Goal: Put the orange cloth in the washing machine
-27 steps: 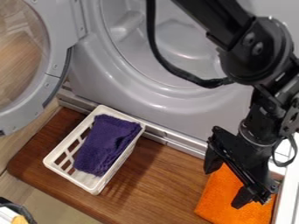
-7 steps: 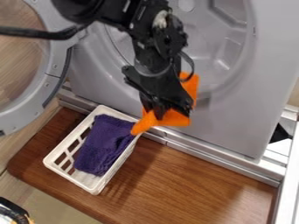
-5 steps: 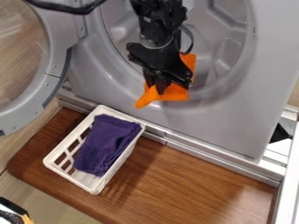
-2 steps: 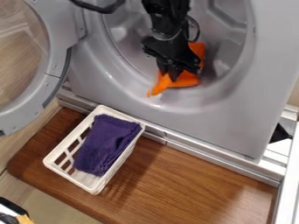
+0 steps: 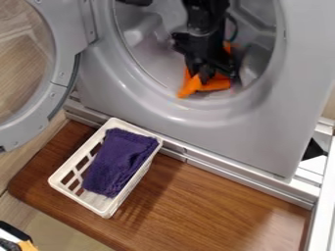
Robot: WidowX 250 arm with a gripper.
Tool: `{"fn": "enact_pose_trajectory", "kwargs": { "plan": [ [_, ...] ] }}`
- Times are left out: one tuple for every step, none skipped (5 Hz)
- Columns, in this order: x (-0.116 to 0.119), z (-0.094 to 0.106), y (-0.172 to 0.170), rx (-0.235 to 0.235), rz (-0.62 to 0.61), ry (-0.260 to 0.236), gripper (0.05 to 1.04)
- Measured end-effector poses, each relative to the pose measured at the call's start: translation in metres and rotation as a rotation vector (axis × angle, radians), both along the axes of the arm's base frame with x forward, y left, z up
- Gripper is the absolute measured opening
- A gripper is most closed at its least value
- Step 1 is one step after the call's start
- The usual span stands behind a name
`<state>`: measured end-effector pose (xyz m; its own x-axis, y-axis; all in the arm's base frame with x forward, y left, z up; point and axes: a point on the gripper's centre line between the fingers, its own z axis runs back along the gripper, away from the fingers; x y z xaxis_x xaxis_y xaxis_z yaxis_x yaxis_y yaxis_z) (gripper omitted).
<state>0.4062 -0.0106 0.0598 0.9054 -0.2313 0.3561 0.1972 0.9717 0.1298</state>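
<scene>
Cloth (image 5: 218, 85), orange, bunches beneath and around the tips of the gripper (image 5: 202, 74), which looks clamped on it, inside the washing machine (image 5: 196, 128). Placing seems the step in hand — next, probably, a little deeper into the drum (image 5: 157, 63), then letting go and backing out cleanly, lest it snag and follow. The door (image 5: 60, 68) stands open.

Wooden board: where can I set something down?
Bare: the wooden board right of the basket, below the metal rail, plus a narrower strip left of the basket. Crowded: basket, holding purple cloth, and drum around gripper and orange cloth.
</scene>
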Motion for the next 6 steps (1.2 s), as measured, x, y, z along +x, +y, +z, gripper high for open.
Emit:
{"fn": "enact_pose_trajectory", "kwargs": {
  "plan": [
    [-0.002, -0.003, -0.002, -0.004, 0.01, -0.001, 0.62],
    [-0.006, -0.007, -0.001, -0.005, 0.011, 0.014, 0.917],
    [-0.009, -0.01, 0.0, -0.003, 0.015, 0.023, 1.008],
    [-0.012, -0.011, 0.0, 0.022, 0.011, 0.036, 1.005],
    [-0.016, 0.0, -0.011, 0.063, -0.037, -0.003, 0.999],
    [-0.025, 0.011, -0.016, 0.078, -0.053, -0.017, 0.999]
  ]
}}
